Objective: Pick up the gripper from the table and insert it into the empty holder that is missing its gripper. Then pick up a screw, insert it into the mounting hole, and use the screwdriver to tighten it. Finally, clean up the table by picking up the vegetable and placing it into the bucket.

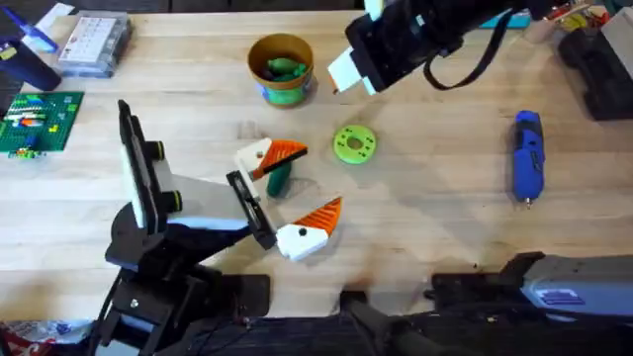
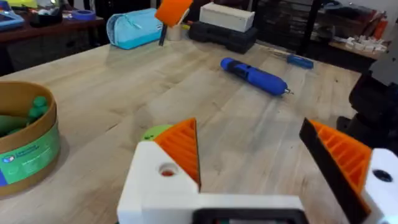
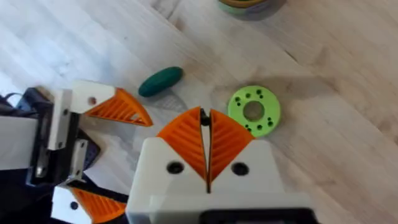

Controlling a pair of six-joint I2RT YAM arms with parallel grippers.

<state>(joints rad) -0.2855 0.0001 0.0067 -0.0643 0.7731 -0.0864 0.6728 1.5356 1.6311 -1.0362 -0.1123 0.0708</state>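
While the dark-green vegetable (image 1: 279, 178) lies on the table (image 1: 435, 227) between the spread fingers of the left gripper (image 1: 294, 194), cleanup remains incomplete. Right gripper (image 3: 205, 134) hangs clenched on a small black screw near the yellow bucket (image 1: 282, 69); screwdriver (image 1: 527, 155) lies well apart.

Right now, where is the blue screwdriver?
In the overhead view, the screwdriver lies on the table's right side, apart from everything, right of the lime-green disc.

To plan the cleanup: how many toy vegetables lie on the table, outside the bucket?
1. The dark-green vegetable lies beside one finger of the open left gripper. Green pieces sit inside the bucket; their number is unclear.
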